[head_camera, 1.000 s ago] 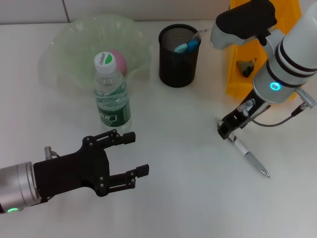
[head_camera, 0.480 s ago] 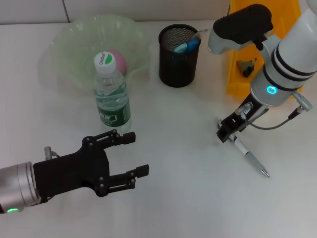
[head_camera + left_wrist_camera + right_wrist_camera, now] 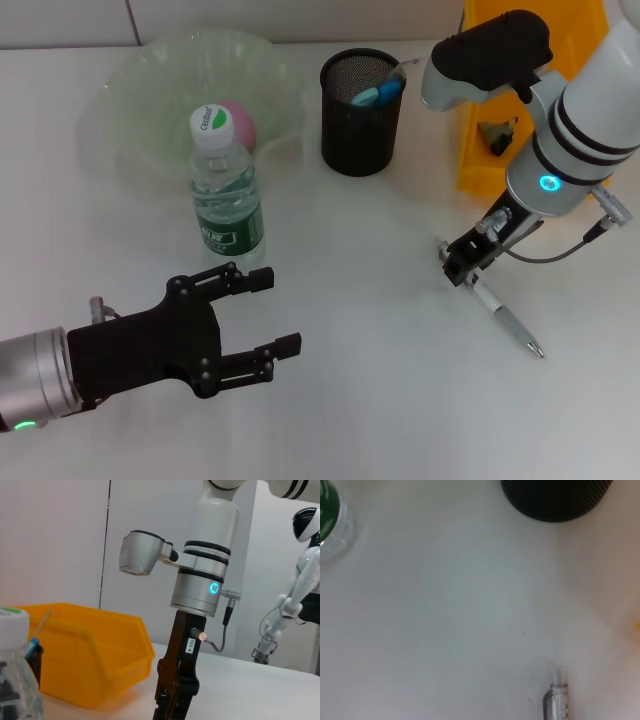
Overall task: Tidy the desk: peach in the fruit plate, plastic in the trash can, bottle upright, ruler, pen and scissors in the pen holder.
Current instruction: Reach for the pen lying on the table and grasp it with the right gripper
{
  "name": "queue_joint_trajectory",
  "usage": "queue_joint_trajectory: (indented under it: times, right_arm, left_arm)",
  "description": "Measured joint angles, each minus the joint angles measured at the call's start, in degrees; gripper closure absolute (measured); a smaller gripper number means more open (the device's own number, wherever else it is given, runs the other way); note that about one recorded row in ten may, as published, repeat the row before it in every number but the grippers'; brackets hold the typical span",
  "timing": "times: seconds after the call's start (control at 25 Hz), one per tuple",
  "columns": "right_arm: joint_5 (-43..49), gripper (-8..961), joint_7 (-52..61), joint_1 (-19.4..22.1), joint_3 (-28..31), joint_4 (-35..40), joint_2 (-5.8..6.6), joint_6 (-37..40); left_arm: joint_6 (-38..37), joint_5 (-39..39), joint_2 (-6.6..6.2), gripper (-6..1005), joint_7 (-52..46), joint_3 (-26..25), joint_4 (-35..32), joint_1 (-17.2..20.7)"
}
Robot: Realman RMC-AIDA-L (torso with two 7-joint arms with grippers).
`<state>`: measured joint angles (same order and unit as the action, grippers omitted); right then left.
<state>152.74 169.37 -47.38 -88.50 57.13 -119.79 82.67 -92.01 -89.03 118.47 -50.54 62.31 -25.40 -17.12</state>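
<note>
A white pen (image 3: 505, 315) lies on the table at the right; its end also shows in the right wrist view (image 3: 556, 702). My right gripper (image 3: 460, 265) hangs just above the pen's upper end. The black mesh pen holder (image 3: 360, 98) holds blue scissors handles (image 3: 378, 93). The water bottle (image 3: 227, 190) stands upright. The pink peach (image 3: 243, 120) lies in the green plate (image 3: 140, 100). Crumpled plastic (image 3: 497, 135) lies in the yellow bin (image 3: 472, 150). My left gripper (image 3: 265, 315) is open and empty at the front left.
The bottle stands between the plate and my left gripper. The left wrist view shows my right arm's gripper (image 3: 175, 695), the yellow bin (image 3: 90, 655) and the bottle cap (image 3: 12, 625). The pen holder (image 3: 555, 497) is beyond the pen.
My right gripper has closed slightly, staying over the pen's upper end. The left arm and the objects have not moved.
</note>
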Motion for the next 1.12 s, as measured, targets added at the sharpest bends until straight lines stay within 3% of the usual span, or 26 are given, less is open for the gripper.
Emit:
queue_joint_trajectory:
  times: [0.76, 1.12]
  right_arm:
    - [-0.7, 586, 0.0, 0.1, 0.0, -1.8, 0.0, -1.5]
    - [-0.7, 656, 0.0, 0.0, 0.0, -2.1, 0.0, -1.6]
  left_arm:
    - [0.0, 0.0, 0.0, 222, 0.0, 0.1, 0.0, 0.0]
    - [-0.1, 0.0, 0.0, 222, 0.0, 0.1, 0.0, 0.0]
